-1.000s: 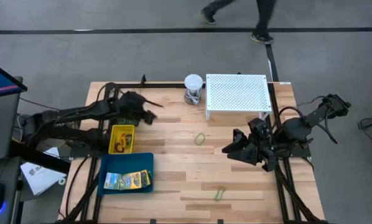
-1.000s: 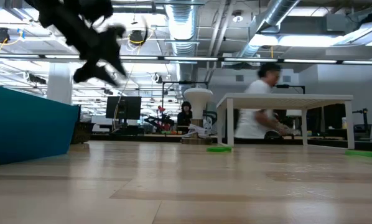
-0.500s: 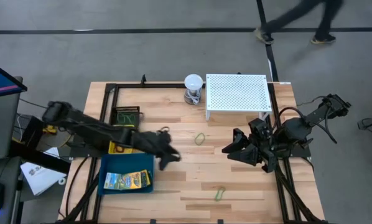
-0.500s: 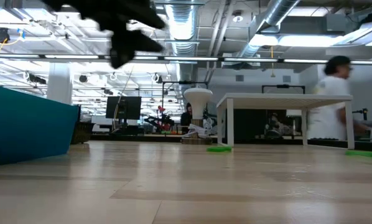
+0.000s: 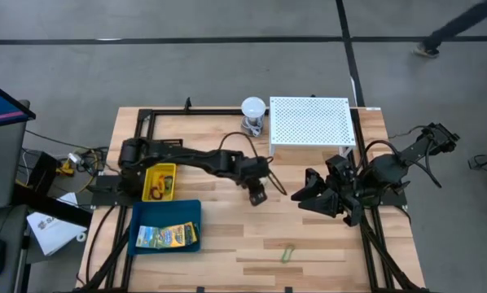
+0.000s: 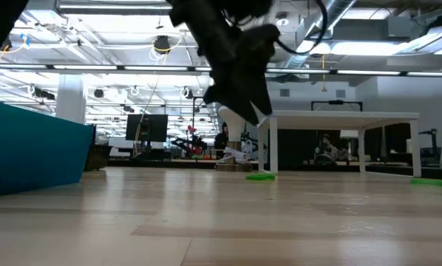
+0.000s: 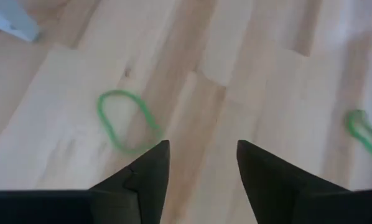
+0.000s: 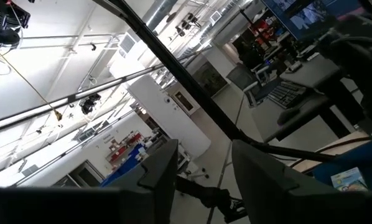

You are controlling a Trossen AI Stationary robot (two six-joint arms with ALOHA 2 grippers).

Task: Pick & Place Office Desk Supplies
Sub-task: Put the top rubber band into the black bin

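Observation:
A thin green loop (image 7: 124, 121) lies flat on the wooden table near its middle. My left gripper (image 5: 258, 197) hangs open just above the table, tipped down, and the loop lies a little ahead of its fingertips. In the high view the gripper hides this loop. A second green loop (image 5: 287, 254) lies nearer the front edge. At the left stand a yellow bin (image 5: 160, 181) and a blue tray (image 5: 186, 213) that holds green-yellow printed packets (image 5: 166, 236). My right gripper (image 5: 307, 195) waits open at the right, raised, pointing into the room.
A white perforated stand (image 5: 310, 124) and a white ball-topped object (image 5: 253, 112) stand at the far edge, just beyond the left gripper. Bare wood lies between the two loops. A person's feet (image 5: 427, 50) show on the floor beyond the table.
My left gripper has swung from the far left corner over the yellow bin toward the table's right, to the table's middle, sinking a little and rolling about its own line. It now hangs over the green loop. Both loops lie as before.

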